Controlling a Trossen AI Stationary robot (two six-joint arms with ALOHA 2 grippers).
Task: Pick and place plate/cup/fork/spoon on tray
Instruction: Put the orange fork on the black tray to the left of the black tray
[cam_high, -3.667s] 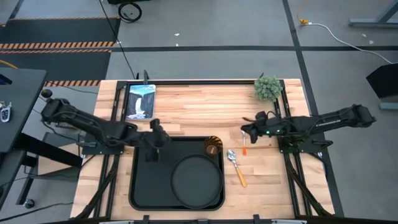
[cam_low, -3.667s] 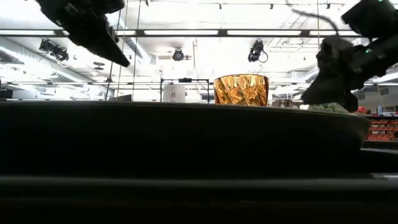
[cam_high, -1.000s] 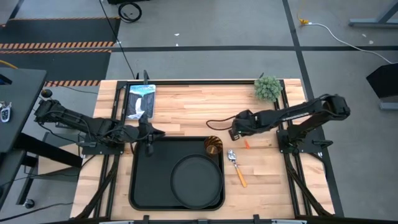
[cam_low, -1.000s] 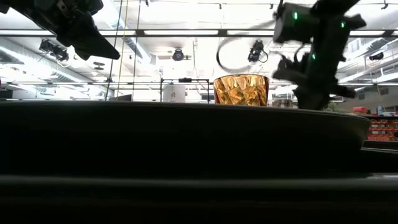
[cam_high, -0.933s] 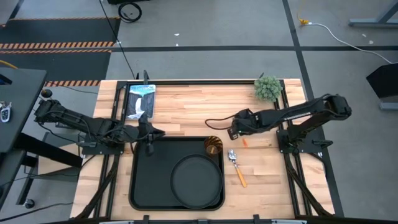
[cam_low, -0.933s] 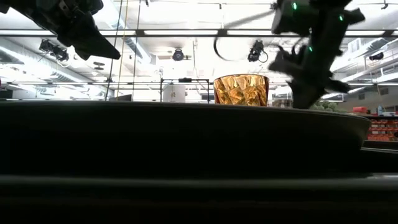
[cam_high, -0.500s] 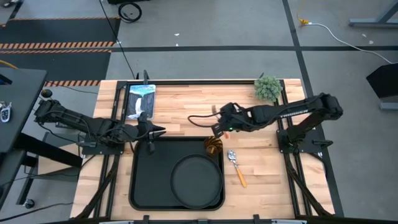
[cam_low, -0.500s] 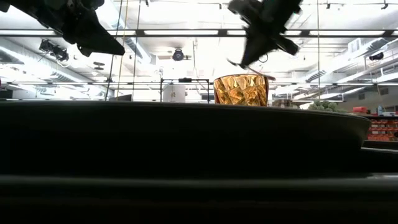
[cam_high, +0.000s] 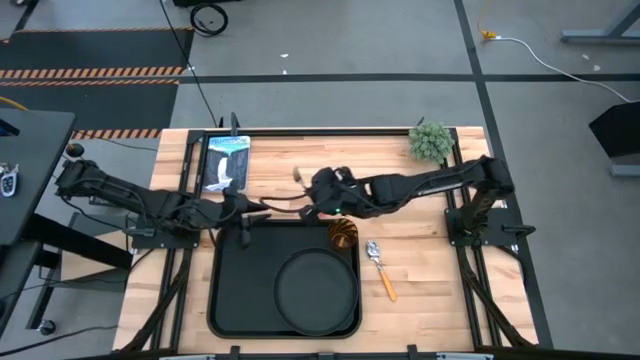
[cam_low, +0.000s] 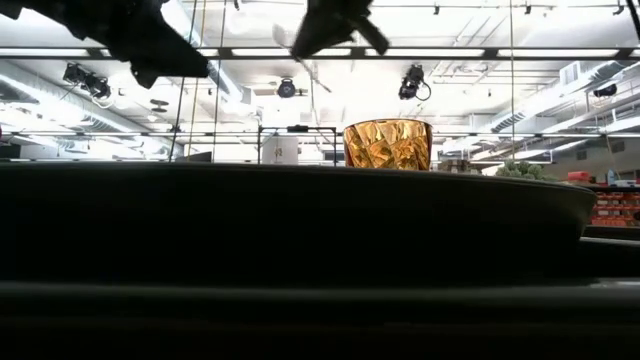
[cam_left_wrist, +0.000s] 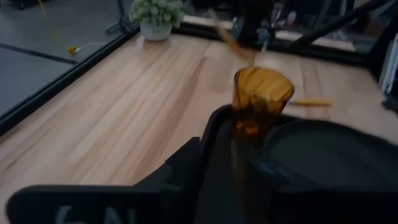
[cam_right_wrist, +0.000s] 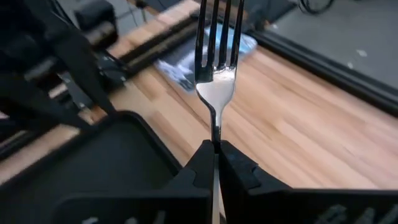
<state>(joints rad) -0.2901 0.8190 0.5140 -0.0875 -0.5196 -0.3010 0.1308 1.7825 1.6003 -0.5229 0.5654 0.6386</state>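
Observation:
The black tray (cam_high: 228, 300) lies at the table's near middle. The round black plate (cam_high: 317, 290) lies flat in it. The amber cup (cam_high: 343, 234) stands upright in the tray's far right corner and also shows in the low view (cam_low: 388, 144). The spoon (cam_high: 381, 268) lies flat on the table right of the tray. My right gripper (cam_high: 315, 195) is shut on the fork (cam_high: 299, 176) above the tray's far edge. My left gripper (cam_high: 245, 212) is open and empty over the tray's far left corner. My right gripper pinches the fork's thin neck (cam_right_wrist: 216, 134), just behind the tines (cam_right_wrist: 217, 37), between its two fingers. The fingers lie along the fork and come nearly level from the table's right. The tines stick out ahead toward the left. The fork is lifted clear; its handle is hidden by the gripper.
A blue-and-white packet (cam_high: 226, 160) lies at the table's far left, and a small potted plant (cam_high: 430, 140) stands at the far right. Bare wood lies between them, beyond the tray.
My right gripper has gone up and toward the table's left, from the table right of the cup to above the tray's far edge. The fork has gone with it, lifted clear of the table, tines leading.

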